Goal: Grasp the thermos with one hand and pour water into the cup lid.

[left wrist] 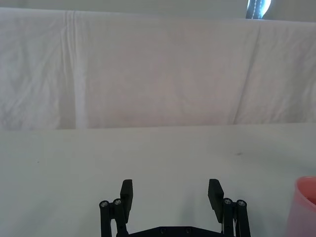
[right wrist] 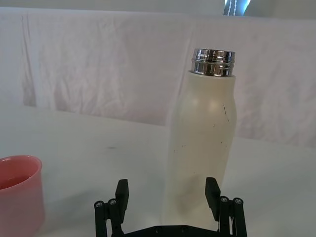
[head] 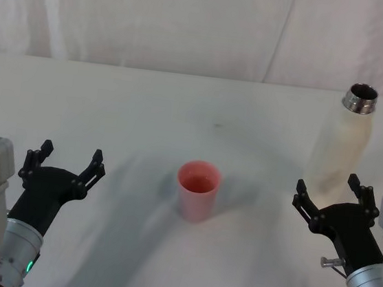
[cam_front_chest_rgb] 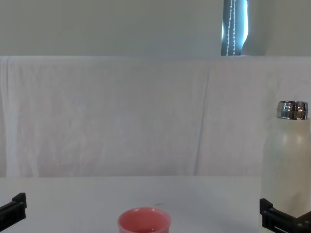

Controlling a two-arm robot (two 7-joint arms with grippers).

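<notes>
Thermos (head: 343,147) stands upright at table's right — uncapped, just ahead of right gripper (head: 330,192), fingers spread, nothing held. Cup lid (head: 197,189) sits centre. Left gripper (head: 65,160) spread too, idle.

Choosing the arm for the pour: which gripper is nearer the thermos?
Right. The right gripper sits open just in front of the thermos; the left gripper is open far across the table, beyond the pink cup lid.

the thermos (head: 344,147) stood upright just ahead of the right claw (head: 331,193), whose fingers were spread wide, with nothing between them. the cup lid (head: 197,189) sat well to that claw's left. ahead of the spread left claw (head: 65,161) lay bare surface (head: 112,107).
</notes>
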